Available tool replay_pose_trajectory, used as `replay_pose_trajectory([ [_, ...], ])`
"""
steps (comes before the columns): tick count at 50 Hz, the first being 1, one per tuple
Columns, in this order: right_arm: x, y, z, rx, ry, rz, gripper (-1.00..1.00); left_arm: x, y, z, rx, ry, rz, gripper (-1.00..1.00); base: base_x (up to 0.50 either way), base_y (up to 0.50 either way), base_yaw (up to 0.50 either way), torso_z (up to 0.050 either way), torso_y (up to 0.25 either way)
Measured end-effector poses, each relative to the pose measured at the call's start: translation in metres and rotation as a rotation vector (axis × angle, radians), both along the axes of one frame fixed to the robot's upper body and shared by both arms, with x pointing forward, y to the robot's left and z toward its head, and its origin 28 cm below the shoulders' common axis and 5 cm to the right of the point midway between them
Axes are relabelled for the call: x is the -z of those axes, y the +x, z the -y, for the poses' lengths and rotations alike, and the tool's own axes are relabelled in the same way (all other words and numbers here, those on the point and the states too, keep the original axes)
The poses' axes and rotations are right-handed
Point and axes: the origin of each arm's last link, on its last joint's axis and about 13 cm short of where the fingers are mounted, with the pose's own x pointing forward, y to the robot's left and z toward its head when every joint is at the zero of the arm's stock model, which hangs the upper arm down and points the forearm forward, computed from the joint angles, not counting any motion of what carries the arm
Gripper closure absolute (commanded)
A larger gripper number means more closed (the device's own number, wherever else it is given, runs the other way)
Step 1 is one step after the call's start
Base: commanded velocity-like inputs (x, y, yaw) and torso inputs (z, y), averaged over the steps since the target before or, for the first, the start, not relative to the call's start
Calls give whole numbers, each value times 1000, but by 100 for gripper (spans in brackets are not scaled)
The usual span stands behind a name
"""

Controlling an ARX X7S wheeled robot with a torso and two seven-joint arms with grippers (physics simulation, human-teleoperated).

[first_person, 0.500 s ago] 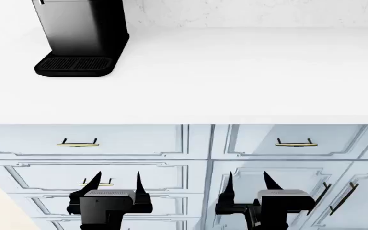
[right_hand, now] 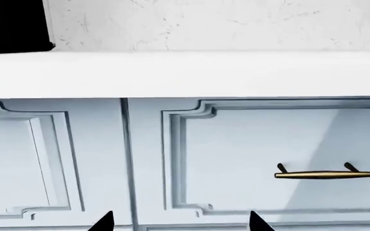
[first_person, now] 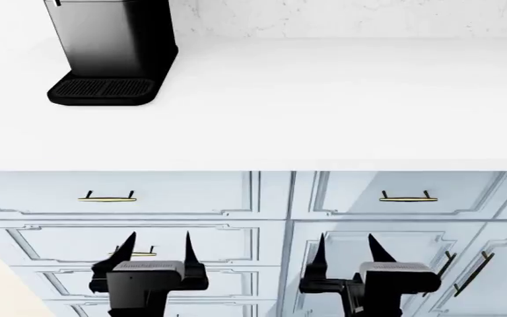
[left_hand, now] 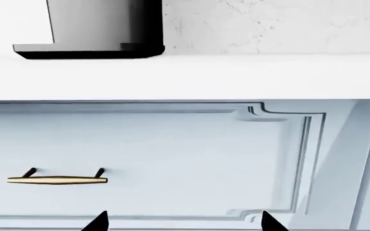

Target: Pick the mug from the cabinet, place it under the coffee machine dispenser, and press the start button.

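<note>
A tall black boxy coffee machine [first_person: 113, 49] with a ribbed tray [first_person: 103, 88] stands at the far left of the white counter [first_person: 324, 105]. Below the counter edge, the left gripper [first_person: 156, 246] and right gripper [first_person: 346, 247] hang before pale-blue drawers [first_person: 130, 195] with brass handles [first_person: 107, 197], both with fingers spread and holding nothing. No mug is in view.

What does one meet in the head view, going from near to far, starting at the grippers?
Left gripper and right gripper, both open → drawer fronts with brass handles → white countertop → coffee machine's ribbed tray → marbled wall.
</note>
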Motion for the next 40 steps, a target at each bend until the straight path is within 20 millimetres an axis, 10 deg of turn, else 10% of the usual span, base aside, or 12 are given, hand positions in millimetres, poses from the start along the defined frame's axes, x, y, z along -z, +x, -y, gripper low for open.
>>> replay_pose_trajectory([
  [11,-24,0,1,-4,-39,112,-100,-10,-7,0,16,15,105,-100,0,0,0,0,0],
  [27,-86,5,-2,-29,-46,282,-100,-130,-29,-7,5,-19,340,-100,0,0,0,0,0],
  [40,-180,29,8,-49,-18,373,-100,-201,-23,-15,63,-79,431,-100,0,0,0,0,0],
])
